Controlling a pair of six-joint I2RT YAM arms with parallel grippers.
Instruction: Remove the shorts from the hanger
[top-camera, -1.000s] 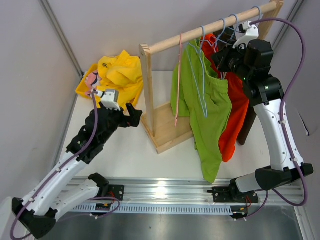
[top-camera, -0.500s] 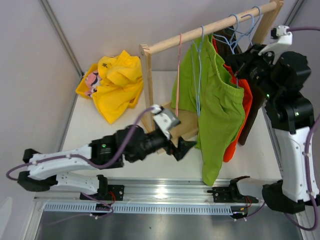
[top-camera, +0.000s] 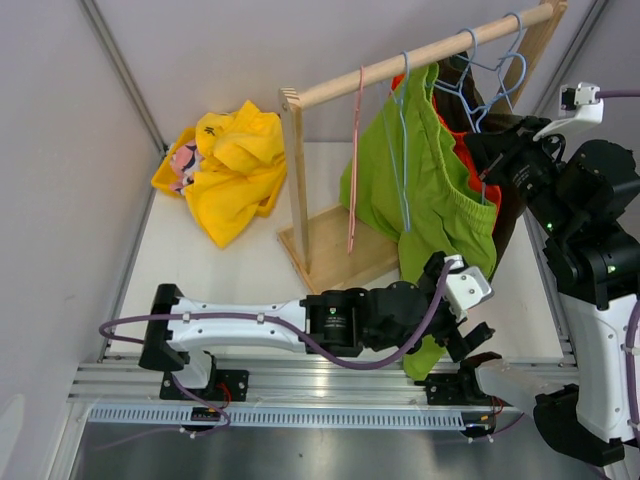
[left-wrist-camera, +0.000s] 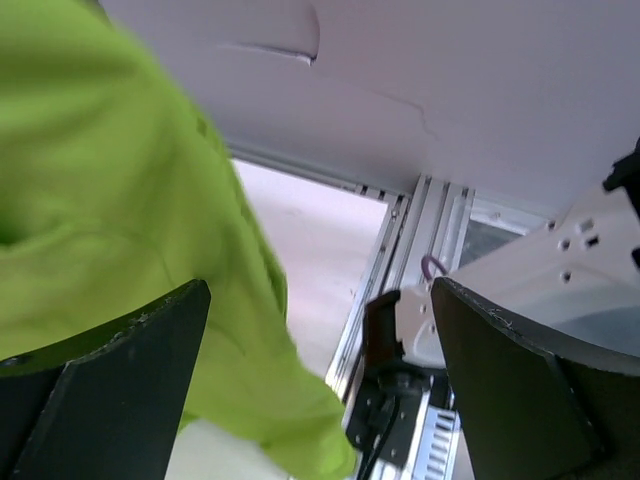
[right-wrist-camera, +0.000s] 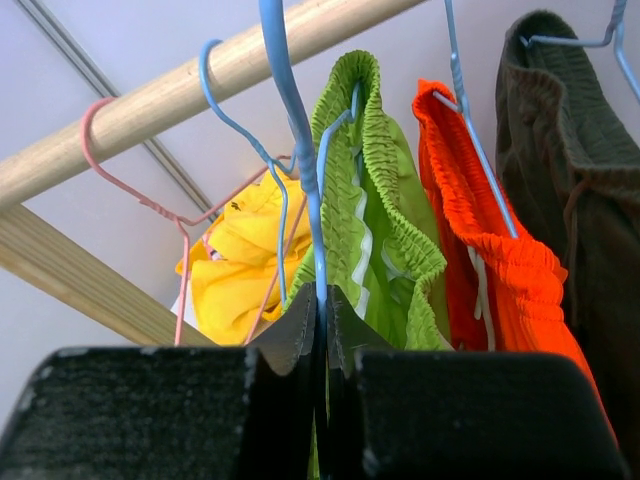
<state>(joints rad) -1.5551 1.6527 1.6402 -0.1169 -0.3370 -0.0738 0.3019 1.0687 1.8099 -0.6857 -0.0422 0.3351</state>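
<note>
The lime green shorts hang from the wooden rail, with the orange shorts and the dark olive-brown shorts behind them. My right gripper is shut on a blue wire hanger just above the lime waistband. My right gripper also faces the orange and olive pairs. My left gripper is open at the lime shorts' lower hem. In the left wrist view the gripper has lime fabric beside its left finger, not pinched. Yellow shorts and the pink patterned pair lie at the table's far left.
An empty pink hanger hangs on the rail near the rack's left post. The rack's wooden base sits mid-table. The metal rail with the arm mounts runs along the near edge. Walls close in on both sides.
My left arm has swung from the table's left side across the near edge to the lime shorts' hem. My right arm has shifted right, holding the hanger, and the lime shorts have swung.
</note>
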